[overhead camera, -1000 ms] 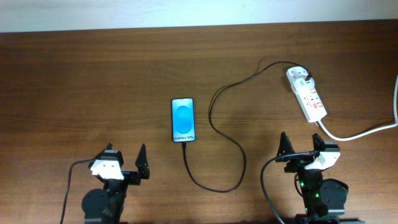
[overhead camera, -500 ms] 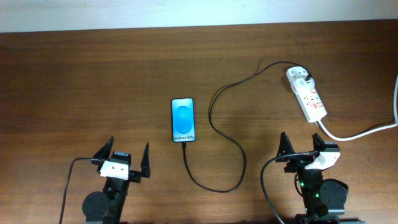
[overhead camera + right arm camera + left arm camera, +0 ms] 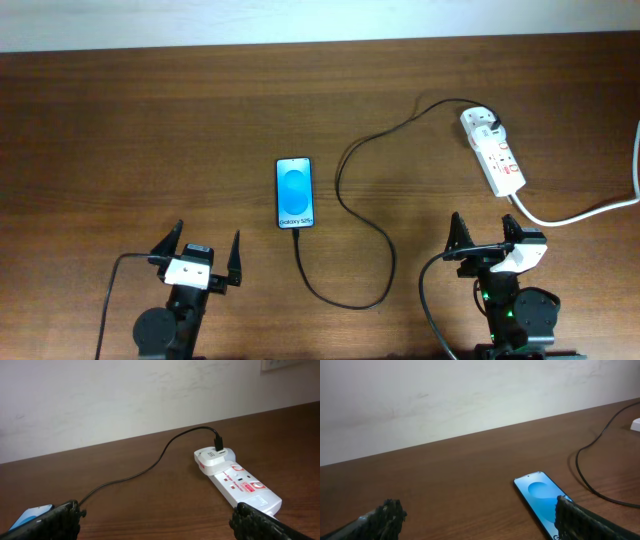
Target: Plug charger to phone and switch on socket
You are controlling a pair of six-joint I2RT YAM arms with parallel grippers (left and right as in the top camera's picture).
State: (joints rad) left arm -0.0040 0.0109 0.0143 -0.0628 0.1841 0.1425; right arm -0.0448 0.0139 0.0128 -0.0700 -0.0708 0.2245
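Note:
The phone (image 3: 295,193) lies flat mid-table, blue screen up; it also shows in the left wrist view (image 3: 540,499) and at the lower left edge of the right wrist view (image 3: 27,514). The charger cable (image 3: 345,200) runs from the phone's near end in a loop to its plug (image 3: 495,123) in a white adapter on the socket (image 3: 495,152). The plug (image 3: 218,441) sits in the socket (image 3: 239,481) in the right wrist view too. My left gripper (image 3: 197,256) is open and empty, near-left of the phone. My right gripper (image 3: 483,234) is open and empty, near the socket.
The socket's thick white cord (image 3: 590,210) runs off the right table edge. My arms' black cables (image 3: 110,290) hang at the front edge. A pale wall (image 3: 470,395) stands behind the table's far edge.
My left gripper has straightened. The right arm, phone, cable and socket have not moved.

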